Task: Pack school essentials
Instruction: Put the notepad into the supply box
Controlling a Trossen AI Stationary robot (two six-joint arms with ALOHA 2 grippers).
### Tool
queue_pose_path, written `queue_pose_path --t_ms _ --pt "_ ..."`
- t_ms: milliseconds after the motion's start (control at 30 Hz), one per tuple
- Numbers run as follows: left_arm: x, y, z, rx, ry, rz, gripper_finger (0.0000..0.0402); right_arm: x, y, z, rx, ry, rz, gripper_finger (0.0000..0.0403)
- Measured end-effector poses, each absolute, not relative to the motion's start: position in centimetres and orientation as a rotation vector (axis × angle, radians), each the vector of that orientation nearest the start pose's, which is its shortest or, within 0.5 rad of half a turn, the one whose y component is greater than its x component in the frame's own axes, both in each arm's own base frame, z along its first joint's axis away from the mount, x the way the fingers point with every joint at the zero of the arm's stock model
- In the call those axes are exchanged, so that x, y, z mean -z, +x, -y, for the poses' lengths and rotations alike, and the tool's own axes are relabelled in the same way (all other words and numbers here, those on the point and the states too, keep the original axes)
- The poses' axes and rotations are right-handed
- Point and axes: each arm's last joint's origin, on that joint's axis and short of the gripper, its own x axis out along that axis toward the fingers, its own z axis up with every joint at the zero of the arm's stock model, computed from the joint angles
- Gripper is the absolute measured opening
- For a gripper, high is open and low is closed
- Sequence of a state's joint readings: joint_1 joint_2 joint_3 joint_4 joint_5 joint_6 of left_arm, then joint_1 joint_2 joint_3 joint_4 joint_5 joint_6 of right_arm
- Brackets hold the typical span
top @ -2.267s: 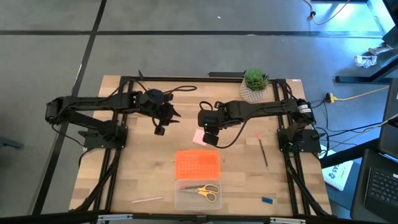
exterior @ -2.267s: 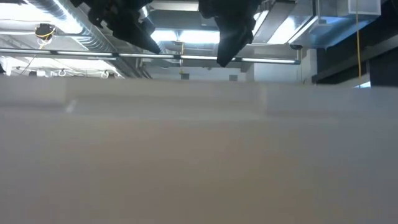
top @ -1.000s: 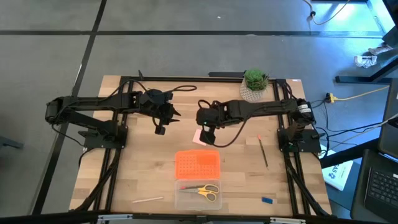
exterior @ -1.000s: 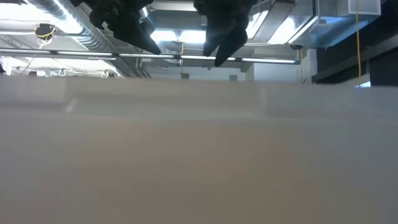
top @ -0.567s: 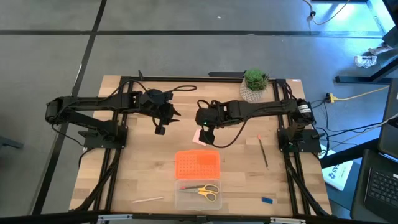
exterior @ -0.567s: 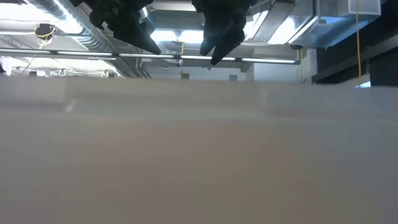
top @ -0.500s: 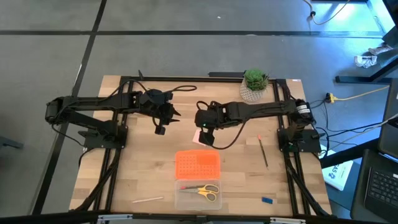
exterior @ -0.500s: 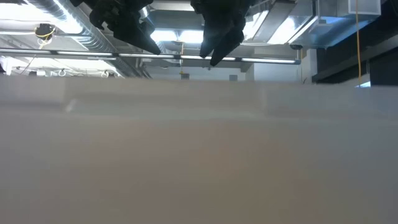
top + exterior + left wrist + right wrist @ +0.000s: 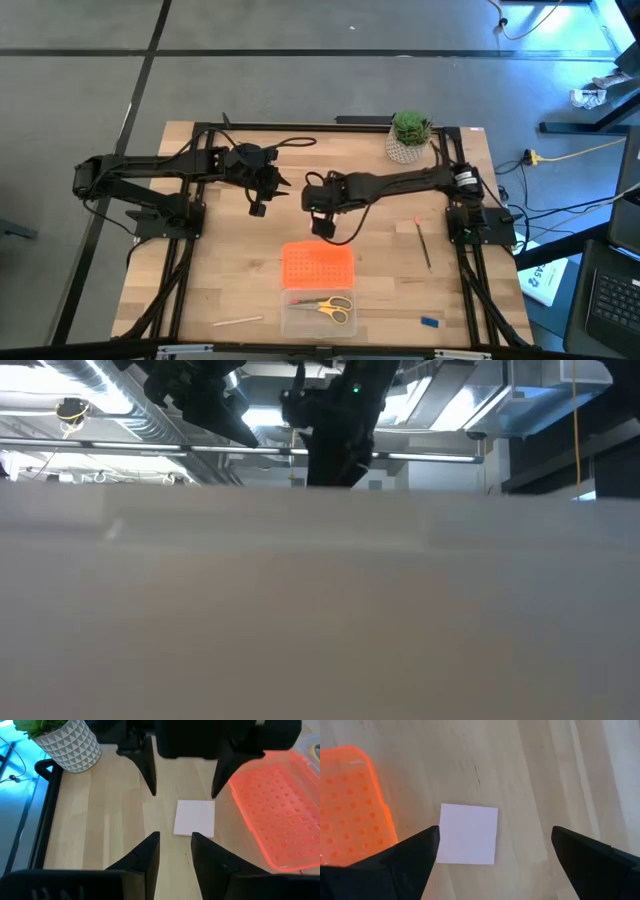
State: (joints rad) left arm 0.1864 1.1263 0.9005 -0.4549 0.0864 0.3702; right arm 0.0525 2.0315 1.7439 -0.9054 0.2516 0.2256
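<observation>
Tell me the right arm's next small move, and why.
Probably lower towards the pad. The right end effector hangs open over the pink pad, which lies flat on the table beside the orange lid, off-centre between its fingers, untouched.

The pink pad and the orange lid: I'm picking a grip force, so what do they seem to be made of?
The pink pad looks like paper: flat, matte, with crisp square edges, though whether it is one sheet or a stack cannot be told. The orange lid looks like translucent moulded plastic: it glows in the light, with rows of small dimples and a rounded corner.
</observation>
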Motion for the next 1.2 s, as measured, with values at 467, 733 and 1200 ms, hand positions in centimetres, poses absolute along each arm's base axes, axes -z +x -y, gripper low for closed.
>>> queue_pose_path --t_ms 467,733,1200 --pt "-28.5 23.0 -4.1 0.03 0.263 -0.682 0.0104 -18.9 43.9 -1.4 0.299 0.02 -1.266 0.0383" --pt "-28.5 23.0 -4.1 0.03 0.263 -0.683 0.0104 -17.1 44.7 -1.5 0.204 -0.013 -1.279 0.0383" --pt "-28.5 23.0 -4.1 0.03 0.263 -0.683 0.0104 -15.7 44.9 -1.2 0.219 0.024 -1.31 0.0383"
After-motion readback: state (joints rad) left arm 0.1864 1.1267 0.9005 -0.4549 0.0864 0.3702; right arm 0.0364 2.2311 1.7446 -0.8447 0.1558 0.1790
